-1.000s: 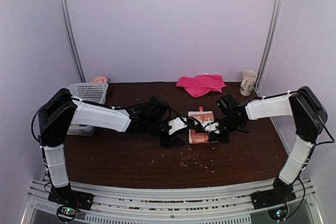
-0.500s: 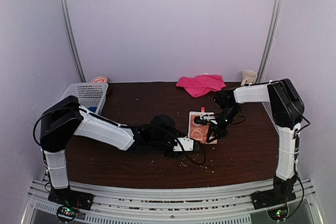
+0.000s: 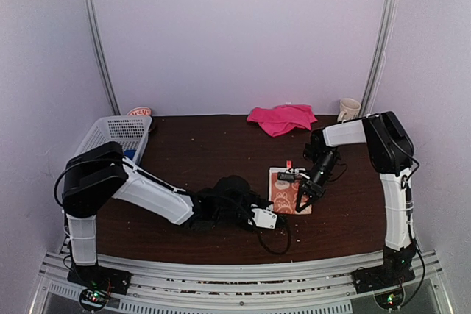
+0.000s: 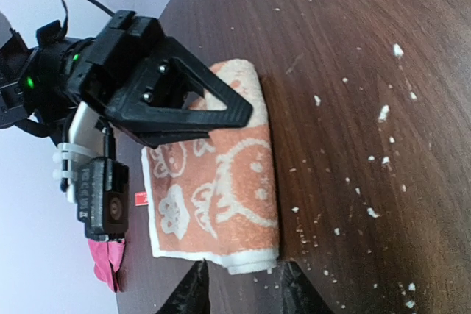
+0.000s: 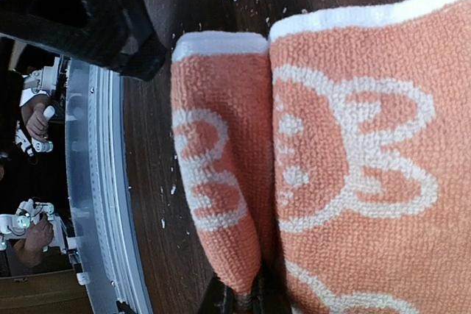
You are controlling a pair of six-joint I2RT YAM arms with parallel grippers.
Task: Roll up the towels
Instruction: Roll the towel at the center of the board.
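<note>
Where the orange towel (image 3: 287,190) lies, a little right of the middle of the dark wooden surface (image 3: 191,152), we see it partly rolled. The edge nearest the arms' bases is turned over into a thick rounded fold, while the rest lies flat with its cream cartoon faces up. We find the right tool (image 5: 244,296) clamped tight on one end of that fold, pinching the cloth between its tips. At the other end, we see the left tool (image 4: 243,288) low over the surface. Its two fingers stand a modest way apart with nothing between them, just short of the towel's corner. White crumbs (image 4: 383,112) dot the wood beside the towel. Well apart, at the far edge, we see the pink towel (image 3: 282,118) lying crumpled and unrolled. A cream mug (image 3: 348,111) stands in the far right corner, and a white basket (image 3: 121,131) sits at the far left.
</note>
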